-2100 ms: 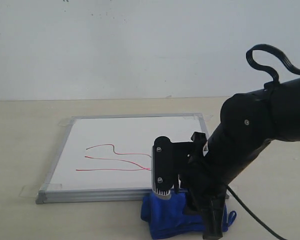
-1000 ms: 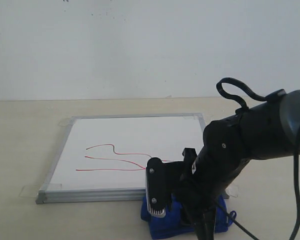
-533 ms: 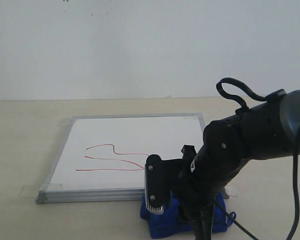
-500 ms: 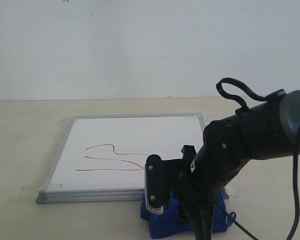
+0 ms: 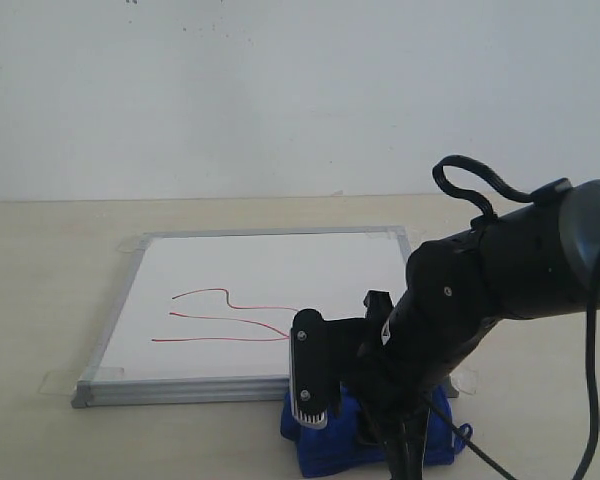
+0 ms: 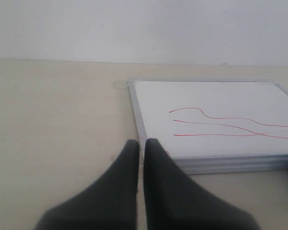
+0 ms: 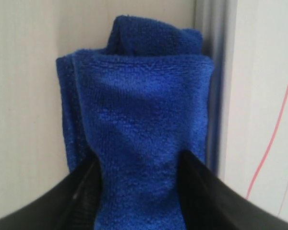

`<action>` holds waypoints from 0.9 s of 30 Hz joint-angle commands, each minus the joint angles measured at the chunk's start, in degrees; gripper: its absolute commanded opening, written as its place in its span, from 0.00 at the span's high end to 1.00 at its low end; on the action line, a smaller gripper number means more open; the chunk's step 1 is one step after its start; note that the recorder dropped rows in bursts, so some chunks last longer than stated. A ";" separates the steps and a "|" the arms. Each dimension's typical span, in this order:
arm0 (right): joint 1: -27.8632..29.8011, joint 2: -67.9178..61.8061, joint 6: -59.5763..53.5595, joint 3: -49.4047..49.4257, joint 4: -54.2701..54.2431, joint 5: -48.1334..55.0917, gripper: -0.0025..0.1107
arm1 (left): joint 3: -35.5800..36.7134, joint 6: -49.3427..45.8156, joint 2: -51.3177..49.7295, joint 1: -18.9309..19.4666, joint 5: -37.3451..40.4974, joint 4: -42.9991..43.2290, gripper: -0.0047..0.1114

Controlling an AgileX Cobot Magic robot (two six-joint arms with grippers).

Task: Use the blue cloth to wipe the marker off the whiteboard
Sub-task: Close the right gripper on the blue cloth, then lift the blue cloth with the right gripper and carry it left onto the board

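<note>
Lowered since 2.1 s ago, your right gripper (image 7: 139, 165) now has its open fingers around the blue cloth (image 7: 139, 96) | whiteboard (image 5: 260, 270) frame just beside it | risk: cloth snags that frame and slips free before reaching the marker (image 5: 230, 318)

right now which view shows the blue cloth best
The right wrist view: the blue cloth fills it, between the right gripper's open fingers beside the whiteboard. The exterior view shows only parts under the arm; the left wrist view, a sliver at the edge.
</note>
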State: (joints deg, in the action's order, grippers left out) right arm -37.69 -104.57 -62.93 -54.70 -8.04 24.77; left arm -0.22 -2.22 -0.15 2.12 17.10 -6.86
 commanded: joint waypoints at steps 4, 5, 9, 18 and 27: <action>-0.09 -0.09 0.06 -0.23 0.45 0.23 0.56 | 0.22 -0.38 0.15 0.16 0.07 0.26 0.93; -0.09 -0.09 0.06 -0.23 0.45 0.23 0.56 | 0.22 -0.38 0.15 0.16 0.07 0.26 0.93; -0.09 -1.58 0.06 -0.23 0.45 0.23 0.56 | 0.22 -0.38 0.15 0.16 0.07 0.26 0.93; -0.09 -1.94 1.40 -0.23 -0.41 -0.87 0.69 | 0.22 -0.38 0.15 0.16 0.07 0.26 0.93; -0.09 0.85 2.02 -1.75 -0.41 0.27 0.98 | 0.22 -0.38 0.15 0.16 0.07 0.26 0.93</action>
State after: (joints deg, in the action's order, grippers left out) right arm -37.69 -105.56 -61.11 -55.33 -8.47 24.94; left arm -0.22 -2.22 -0.15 2.12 17.10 -6.86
